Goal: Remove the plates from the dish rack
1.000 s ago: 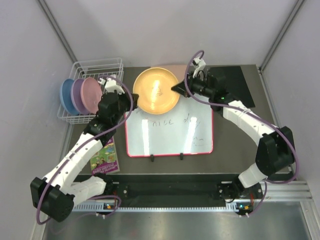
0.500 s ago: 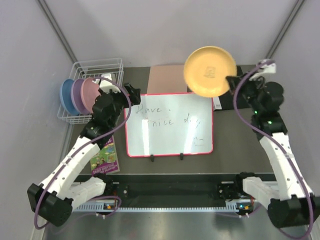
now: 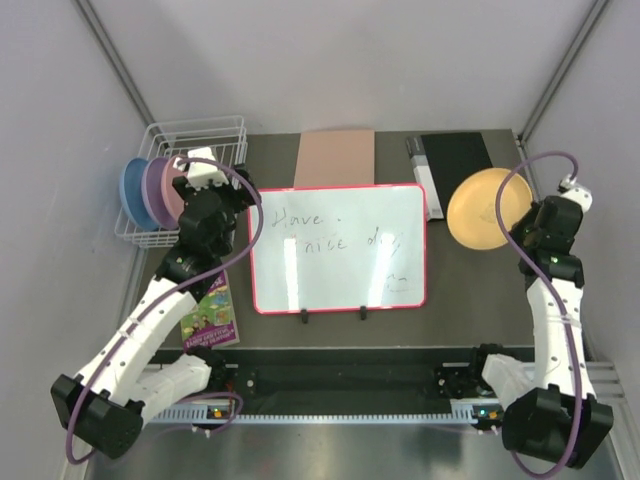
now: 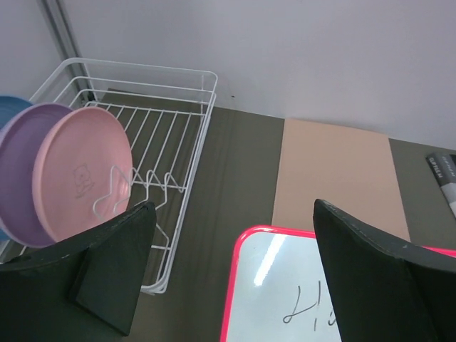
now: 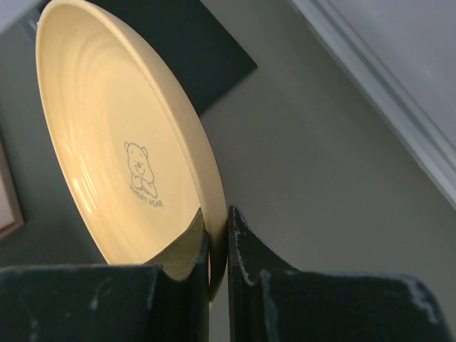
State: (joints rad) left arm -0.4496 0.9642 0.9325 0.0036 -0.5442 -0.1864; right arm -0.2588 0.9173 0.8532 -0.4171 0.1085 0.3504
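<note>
Looking from above, you had the left gripper just beside the pink plate, which stood on edge in the dish rack, with the lilac plate and the blue plate behind it; the left arm was much the nearer. The right gripper held the orange-yellow plate far right, past the whiteboard. On the left wrist view, your jaws stood wide, the pink plate to their left, its face toward them. On the right wrist view, the fingers pinched that plate's rim.
</note>
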